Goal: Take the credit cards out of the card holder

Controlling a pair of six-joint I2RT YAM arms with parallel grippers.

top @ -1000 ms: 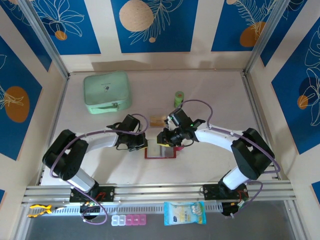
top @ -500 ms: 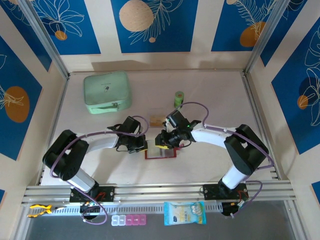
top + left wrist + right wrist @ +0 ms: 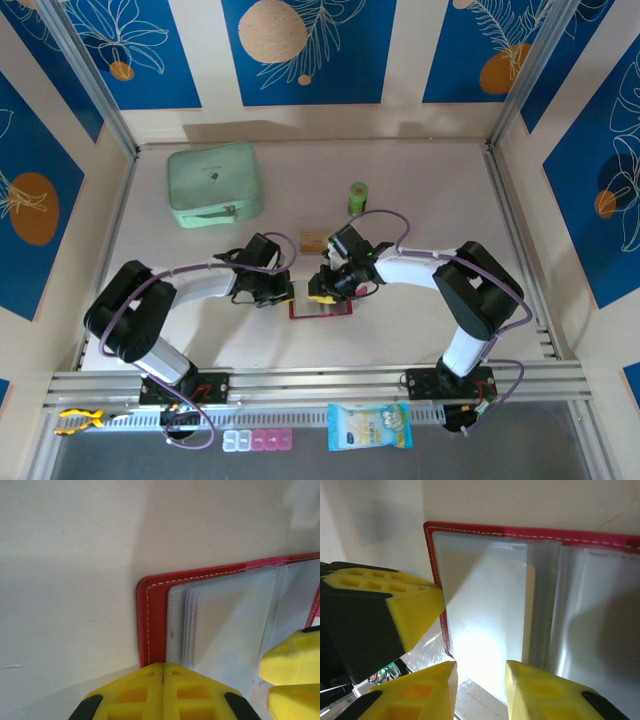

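Dark red folding card holder (image 3: pixel 323 307) lies open on the white table (image 3: pixel 420 180), clear sleeves (image 3: pixel 225 625) up. My left fingers (image 3: pixel 135 690), pressed shut, sit at its left edge. My right fingers (image 3: pixel 420 695) stand narrowly apart over its sleeves. One tan card (image 3: pixel 313 239) lies just beyond it.

This is a robotics lab test cell. A pale table (image 3: pixel 420 190) is boxed in by walls of blue printed panels (image 3: pixel 300 50) set between aluminium posts (image 3: pixel 90 80). Two robot arms (image 3: pixel 190 280) are bolted to an aluminium rail (image 3: pixel 320 380) at the table's near edge, with purple cables (image 3: pixel 385 213) looping along them. Mismatched odds and ends lie about — a mint-green case (image 3: pixel 214 184), a snack packet (image 3: pixel 369 426), a pill box (image 3: pixel 258 440) and a yellow-handled hand tool (image 3: pixel 79 420).
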